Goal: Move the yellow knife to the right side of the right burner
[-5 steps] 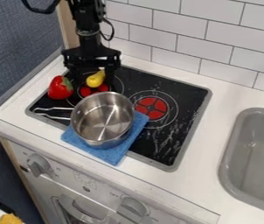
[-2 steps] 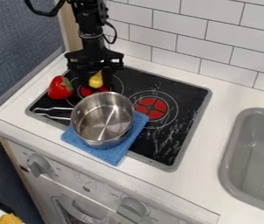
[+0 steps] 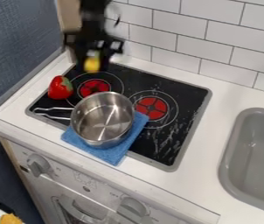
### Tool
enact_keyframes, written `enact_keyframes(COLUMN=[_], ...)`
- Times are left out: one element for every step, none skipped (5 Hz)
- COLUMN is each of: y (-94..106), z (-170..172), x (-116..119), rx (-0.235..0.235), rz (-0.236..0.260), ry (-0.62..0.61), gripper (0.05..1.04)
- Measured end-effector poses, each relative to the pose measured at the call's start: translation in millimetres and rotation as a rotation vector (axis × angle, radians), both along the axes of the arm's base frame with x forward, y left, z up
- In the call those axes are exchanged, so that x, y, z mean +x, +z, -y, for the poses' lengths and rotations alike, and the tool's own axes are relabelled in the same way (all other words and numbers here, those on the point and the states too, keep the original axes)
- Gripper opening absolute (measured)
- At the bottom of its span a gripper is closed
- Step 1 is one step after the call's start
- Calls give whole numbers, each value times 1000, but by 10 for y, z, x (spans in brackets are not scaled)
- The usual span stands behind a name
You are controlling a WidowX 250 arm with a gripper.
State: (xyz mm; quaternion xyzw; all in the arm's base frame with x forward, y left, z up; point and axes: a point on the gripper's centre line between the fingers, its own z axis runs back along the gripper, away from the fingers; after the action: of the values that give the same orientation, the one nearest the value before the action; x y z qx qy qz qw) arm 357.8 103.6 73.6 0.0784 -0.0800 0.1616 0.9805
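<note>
Yellow item: held off the hob, above the rear of the left burner; blunt and rounded, so the named knife is matched by colour only. Gripper: taken as closed on the item, which is seen hung directly beneath it, between the fingers. The raised hold is judged to serve carrying: the item is kept over the burner marks rather than dragged across them. Red pepper: set left of the left burner, near the hob's edge, off the likely path. Metal pot: placed in front, between the burners, its handle pointed left; the intended side is thus not blocked by it. Blue cloth: laid under the pot, possibly as padding; if it were snagged, the pot could be shifted. Right burner: delivery is still to be made to the hob strip beyond its ring, before the metal frame. A route behind the pot is judged safest, with a low release, since a rounded item may be rolled if dropped. Grey sink: located farther right, beyond the white counter, and not needed.
</note>
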Motion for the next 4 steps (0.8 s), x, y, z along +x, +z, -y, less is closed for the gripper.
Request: enact_keyframes(y=[191, 109, -160, -431], z=[537, 987, 1463, 1566], x=[-27, -79, -149, -214], rx=[-38, -58, -56, -73], rz=[41, 3, -72, -142], ry=[-125, -215, -252, -214], gripper=[543, 543, 543, 543])
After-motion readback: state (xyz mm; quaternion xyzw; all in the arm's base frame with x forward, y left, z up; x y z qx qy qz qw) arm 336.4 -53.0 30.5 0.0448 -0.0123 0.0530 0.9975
